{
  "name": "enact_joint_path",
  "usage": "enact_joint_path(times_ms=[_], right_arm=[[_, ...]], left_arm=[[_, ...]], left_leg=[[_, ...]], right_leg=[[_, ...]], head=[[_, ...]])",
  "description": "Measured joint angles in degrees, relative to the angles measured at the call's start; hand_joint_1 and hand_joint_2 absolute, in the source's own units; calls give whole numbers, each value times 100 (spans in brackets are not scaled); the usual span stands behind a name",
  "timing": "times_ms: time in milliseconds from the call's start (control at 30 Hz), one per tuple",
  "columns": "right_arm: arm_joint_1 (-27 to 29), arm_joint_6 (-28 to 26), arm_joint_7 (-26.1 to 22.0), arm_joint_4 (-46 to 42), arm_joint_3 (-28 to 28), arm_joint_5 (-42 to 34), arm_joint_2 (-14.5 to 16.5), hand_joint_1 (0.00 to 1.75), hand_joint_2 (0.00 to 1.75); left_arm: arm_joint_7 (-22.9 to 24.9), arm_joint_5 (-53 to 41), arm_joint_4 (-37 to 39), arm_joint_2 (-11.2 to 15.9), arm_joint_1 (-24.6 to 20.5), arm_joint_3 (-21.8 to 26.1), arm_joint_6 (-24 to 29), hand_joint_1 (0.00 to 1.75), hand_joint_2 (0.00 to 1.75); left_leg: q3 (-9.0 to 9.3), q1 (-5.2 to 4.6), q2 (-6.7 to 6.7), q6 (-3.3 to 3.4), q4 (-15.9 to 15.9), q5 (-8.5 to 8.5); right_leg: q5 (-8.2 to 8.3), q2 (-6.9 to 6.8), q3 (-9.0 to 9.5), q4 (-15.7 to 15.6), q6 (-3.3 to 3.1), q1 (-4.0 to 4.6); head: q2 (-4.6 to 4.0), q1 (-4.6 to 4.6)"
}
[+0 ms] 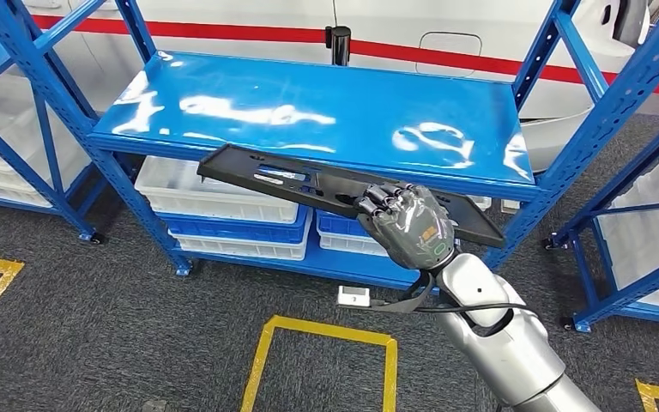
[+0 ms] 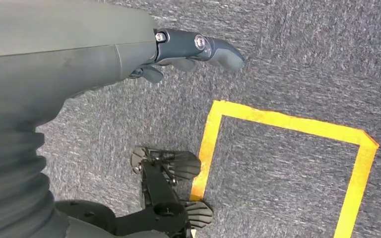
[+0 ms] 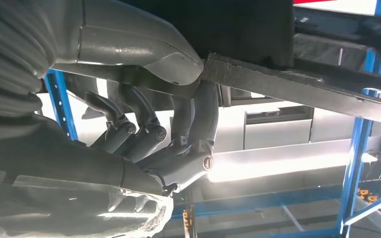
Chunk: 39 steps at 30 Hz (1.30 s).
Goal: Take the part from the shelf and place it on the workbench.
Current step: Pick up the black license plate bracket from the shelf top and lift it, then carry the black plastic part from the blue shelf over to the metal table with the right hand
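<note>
The right hand [image 1: 409,225], on a silver arm raised from the lower right, grasps the long flat black plastic part [image 1: 309,184] near its right end, fingers [image 3: 198,119] curled over it. The left hand [image 2: 178,52] hangs over grey carpet, fingers loosely extended, holding nothing. White plastic bins [image 1: 210,197] sit on the lower level of the blue metal shelf [image 1: 326,112]; their contents cannot be seen. The part is held just in front of the shelf's near edge, its long axis running left to right, the left end slightly farther.
</note>
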Motion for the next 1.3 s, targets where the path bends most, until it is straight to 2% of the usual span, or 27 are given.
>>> enact_joint_path(times_ms=[33, 100, 167, 200, 233, 267, 333, 367, 400, 467, 500, 533, 600, 633, 667, 700, 767, 833, 867, 933, 1000, 1067, 1133, 1200, 1233, 1267, 1300], right_arm=[[-5, 0, -2, 2, -9, 0, -4, 169, 175], [-4, 0, -3, 6, -22, 7, -7, 169, 175], [18, 0, -3, 14, -27, 25, -7, 169, 175], [27, 0, -3, 20, -27, 34, -7, 169, 175], [33, 0, -3, 24, -29, 40, -7, 169, 175], [33, 0, -3, 26, -33, 44, -7, 169, 175], [21, 0, -3, 27, -50, 52, 1, 169, 175], [16, 0, -3, 27, -61, 60, 6, 169, 175], [17, 0, -3, 28, -68, 69, 13, 169, 175], [25, 0, -3, 30, -74, 86, 20, 169, 175], [27, 0, -3, 31, -73, 93, 26, 169, 175], [27, 0, -3, 31, -73, 100, 34, 169, 175], [31, 1, -3, 32, -73, 118, 52, 169, 175], [35, 1, -3, 32, -73, 125, 59, 169, 175], [40, 2, -3, 32, -73, 130, 63, 169, 175], [44, 2, -3, 32, -73, 132, 66, 169, 175], [49, 2, -3, 32, -74, 136, 67, 169, 175], [47, 2, -3, 30, -78, 137, 69, 169, 175], [43, 2, -3, 28, -81, 138, 74, 169, 175], [39, 2, -3, 27, -84, 141, 88, 169, 175], [37, 3, -3, 27, -89, 145, 94, 169, 175], [30, 8, -3, 28, -97, 153, 91, 169, 175], [24, 37, -3, 34, -101, 163, 92, 169, 175], [18, 80, -3, 51, -102, 169, 96, 169, 175], [10, 94, -3, 60, -102, 172, 98, 169, 175], [-4, 99, -3, 67, -102, 173, 99, 169, 175], [-28, 101, -3, 71, -104, 174, 101, 169, 175]], left_arm=[[0, -2, -1, -4, -6, 0, -1, 0, 175], [0, -9, -3, -8, -13, 1, -1, 0, 175], [0, -18, -4, -10, -13, 2, -1, 0, 175], [0, -20, -4, -13, -13, 1, -2, 0, 175], [0, -23, -4, -16, -13, 1, -2, 0, 175], [0, -25, -4, -20, -13, 1, -2, 0, 175], [0, -28, -5, -26, -13, 2, -1, 0, 175], [-1, -30, -5, -26, -13, 2, -2, 0, 175], [-2, -32, -6, -25, -12, 3, -3, 0, 175], [-4, -36, -6, -20, -9, 5, -6, 0, 175], [-4, -36, -6, -16, -6, 8, -7, 0, 175], [-4, -38, -6, -14, -3, 10, -8, 0, 175], [-4, -44, -5, -11, -2, 15, -10, 0, 175], [-4, -47, -5, -11, -2, 16, -12, 0, 175], [-4, -48, -5, -11, -3, 18, -14, 0, 175], [-4, -48, -5, -11, -3, 19, -14, 0, 175], [-4, -48, -6, -9, -6, 20, -15, 0, 175], [-7, -51, -8, -1, -15, 20, -16, 0, 175], [-10, -54, -9, 3, -18, 21, -16, 0, 175], [-15, -56, -10, 10, -20, 21, -16, 0, 175], [-15, -56, -10, 9, -26, 22, -16, 0, 175], [-15, -55, -10, 4, -40, 23, -15, 0, 175], [-16, -54, -10, -1, -49, 24, -14, 0, 175], [-16, -57, -10, -9, -49, 24, -14, 0, 175], [-15, -62, -10, -14, -50, 24, -15, 0, 175], [-15, -69, -10, -18, -50, 24, -15, 0, 175], [-14, -79, -11, -22, -50, 24, -15, 0, 175]], left_leg=[[-46, 12, 14, 37, -50, 83], [-184, 10, 27, 80, -68, 204], [-335, 0, 32, 72, -63, 313], [-404, -2, 32, 62, -59, 365], [-468, -3, 31, 47, -55, 413], [-523, -4, 28, 26, -44, 457], [-617, -29, 27, -28, -5, 532], [-648, -43, 28, -59, 21, 566], [-672, -56, 30, -87, 39, 598], [-716, -42, 26, -142, 78, 618], [-763, -25, 18, -175, 155, 518], [-839, -5, 9, -212, 334, 320], [-1070, 30, -4, -287, 1042, -246], [-1172, 41, -6, -312, 1440, -454], [-1209, 49, -6, -325, 1718, -544], [-1129, 52, -6, -323, 1774, -510], [-644, 52, -11, -283, 1222, -269], [-141, 27, -34, -209, 486, -199], [-24, 4, -44, -175, 289, -208], [-16, -44, -43, -102, 211, -165], [-37, -19, -13, -2, 100, -44], [-116, 6, 17, 94, 1, 109], [-272, -11, 25, 120, -5, 225], [-440, -17, 28, 100, 1, 347], [-521, -15, 29, 85, 5, 409], [-591, -14, 28, 65, 9, 465], [-653, -15, 26, 38, 18, 517]], right_leg=[[-166, 3, -111, 210, -28, 11], [-644, 4, -404, 979, -103, 4], [-907, 4, -545, 1615, -70, -1], [-893, 3, -466, 1642, -20, -4], [-804, 2, -268, 1428, 35, -8], [-699, -2, 27, 1027, 74, -15], [-607, -1, 626, 177, 72, -5], [-610, 6, 778, -74, 48, 6], [-620, 14, 831, -171, 20, 20], [-573, 18, 744, -155, -56, -21], [-532, 13, 716, -148, -118, -48], [-482, 7, 674, -150, -179, -72], [-377, -1, 567, -141, -256, -61], [-330, -1, 498, -129, -262, -50], [-286, -1, 426, -109, -260, -40], [-249, 2, 353, -82, -252, -33], [-200, 11, 240, -25, -226, -25], [-148, 10, 182, -2, -176, -18], [-119, 6, 173, -3, -143, -16], [-50, -2, 166, -31, -61, -13], [-74, -1, 95, 13, -19, 11], [-373, 4, -104, 367, -70, 26], [-815, 6, -364, 1091, -116, 7], [-948, 6, -434, 1605, -39, -11], [-857, 5, -327, 1581, 30, -20], [-718, 4, -119, 1340, 91, -31], [-623, 1, 183, 921, 119, -41]], head=[[0, 10], [0, 24], [0, 26], [0, 28], [0, 28], [0, 31], [0, 26], [0, 21], [0, 12], [0, 5], [0, 1], [0, 1], [0, -1], [0, 0], [0, 1], [0, 0], [0, -3], [0, 5], [0, 2], [0, -5], [0, -7], [0, 11], [0, 25], [0, 28], [0, 33], [0, 34], [0, 37]])
